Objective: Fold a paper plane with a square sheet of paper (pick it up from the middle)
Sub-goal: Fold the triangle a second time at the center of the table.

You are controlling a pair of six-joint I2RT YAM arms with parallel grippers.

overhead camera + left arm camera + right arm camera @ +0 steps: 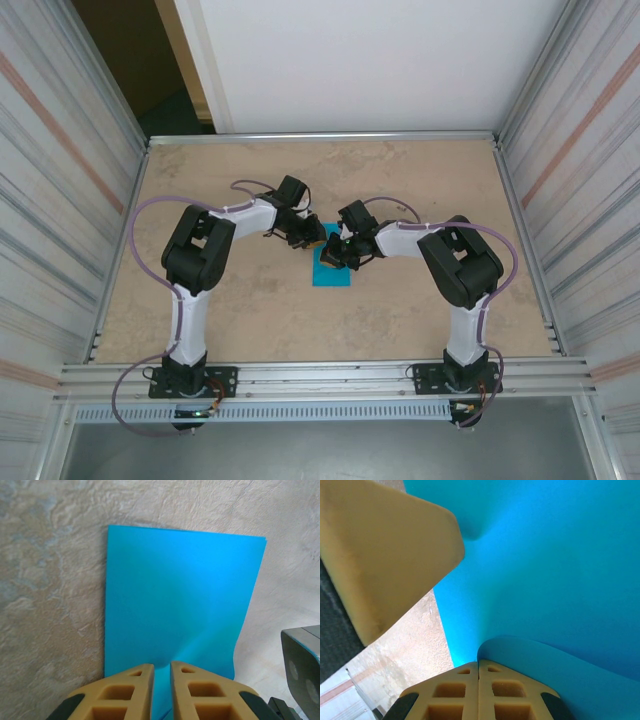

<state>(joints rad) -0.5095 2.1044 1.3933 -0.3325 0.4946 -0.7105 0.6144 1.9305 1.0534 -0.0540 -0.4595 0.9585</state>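
Left gripper (161, 667): I find the tan fingers drawn narrow. The thin, matte, turquoise-blue square sheet of paper (180, 590) runs into the slot between them and puckers at the tips, which I read as a pinch on its near edge. Right gripper (479, 665): the fingers are pressed together with no gap, and a lobe of the sheet curls up straight off the tips, so I judge it clamped on the paper too. Outward from there, the sheet lies at the centre of the mottled beige table (230, 310), with the left gripper at its 11 o'clock corner and the right at about 1 o'clock. Handling: I expect it to be feather-light and limp, buckling wherever it is squeezed, with any stray dent likely to stay as a crease. It would probably slide on the tabletop unless one gripper pins it. I would hold it by an edge or a raised fold with a shallow bite. View differences: the left wrist camera gives the outline, oblong rather than square, with a doubled edge at its 1 o'clock corner that I take for a half fold. The right wrist camera gives the raised curl and the left gripper's finger (390, 555) beside a dimple at 11 o'clock. The overhead camera gives the placement on the table.
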